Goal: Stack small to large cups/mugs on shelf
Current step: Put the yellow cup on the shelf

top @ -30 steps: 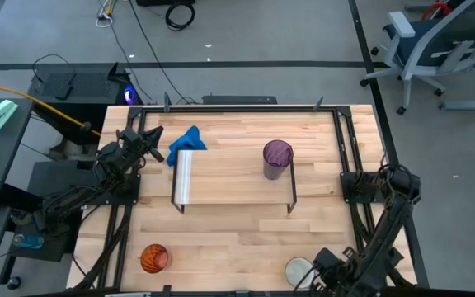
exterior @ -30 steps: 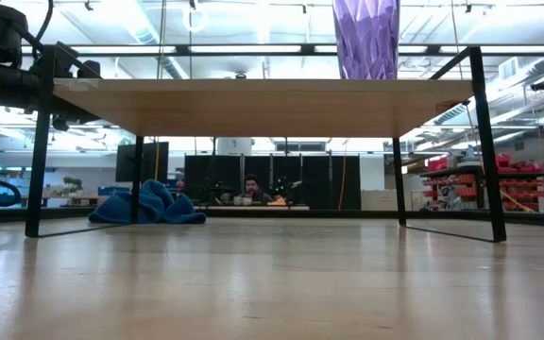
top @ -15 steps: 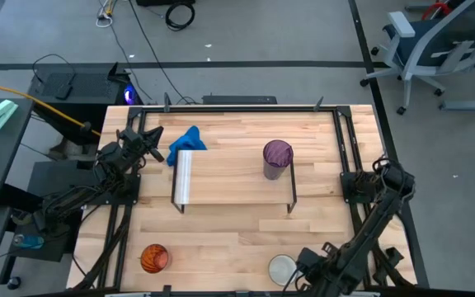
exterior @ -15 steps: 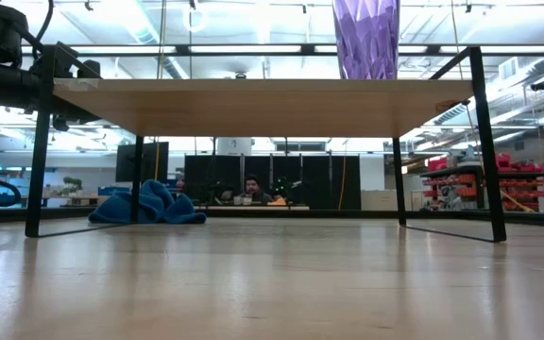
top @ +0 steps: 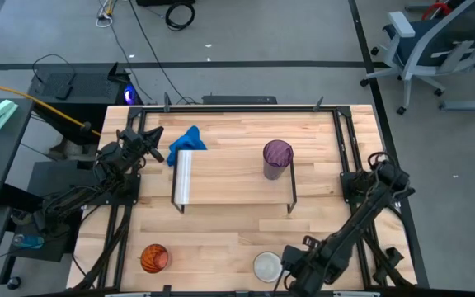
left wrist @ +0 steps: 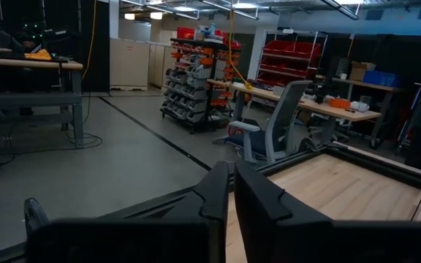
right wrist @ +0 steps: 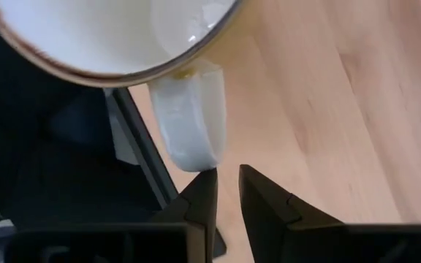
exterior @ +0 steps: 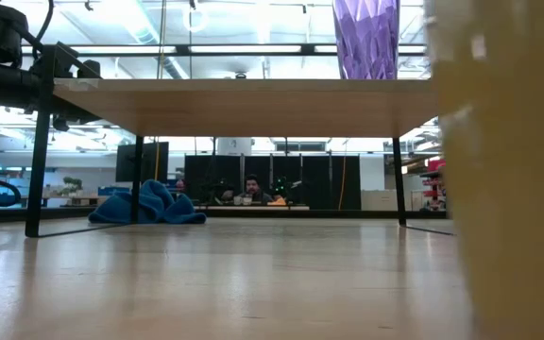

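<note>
The purple tumbler (top: 277, 157) stands upright on the right end of the shelf (top: 233, 180) and also shows in the low view (exterior: 366, 38). The orange cup (top: 154, 258) stands on the table at the near left. The white mug (top: 267, 266) stands near the table's near edge and fills the low view's right side (exterior: 503, 179). My right gripper (top: 291, 266) is partly open, just to the right of the mug, at its handle (right wrist: 191, 120). My left gripper (top: 152, 141) is shut and empty at the far left. My right gripper touches the outer side of the mug's handle (right wrist: 196, 157) with the tip of one finger (right wrist: 205, 186). The handle is not between the fingers. The fingers come from the table's right side. The mug stands upright with its bottom on the table.
A blue cloth (top: 186, 142) lies on the table beside the shelf's far left corner. The shelf's black legs (top: 292, 202) stand between the mug and the far half of the table. Bare tabletop (top: 213, 247) lies between the orange cup and the mug.
My right gripper has gone toward the table's left edge along the near edge. The white mug has slid leftward along the table ahead of it, staying upright, and has come into the low view's right side.
</note>
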Available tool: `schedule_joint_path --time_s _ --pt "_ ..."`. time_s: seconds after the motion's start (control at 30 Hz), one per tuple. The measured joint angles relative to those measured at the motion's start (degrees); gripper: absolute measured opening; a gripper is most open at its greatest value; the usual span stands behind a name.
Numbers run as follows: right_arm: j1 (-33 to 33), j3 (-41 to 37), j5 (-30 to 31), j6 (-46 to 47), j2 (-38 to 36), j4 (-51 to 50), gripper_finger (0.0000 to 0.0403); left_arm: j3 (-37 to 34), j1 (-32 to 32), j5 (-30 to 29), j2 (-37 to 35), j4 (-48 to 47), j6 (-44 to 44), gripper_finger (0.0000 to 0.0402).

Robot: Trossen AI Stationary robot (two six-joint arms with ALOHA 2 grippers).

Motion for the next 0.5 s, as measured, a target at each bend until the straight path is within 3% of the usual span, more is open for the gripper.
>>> schedule_joint_path --time_s 0.27,0.5 --pt "-2.1 0.0 -1.1 -6.89 -0.06 5.11 0.0065 0.0 0.0 1.53 0.0 -0.2 0.0 0.0034" --pt "-1.88 0.0 -0.62 -4.46 -1.4 -5.99 0.0065 0.0 0.0 2.51 0.0 -0.31 -1.07 0.0031"
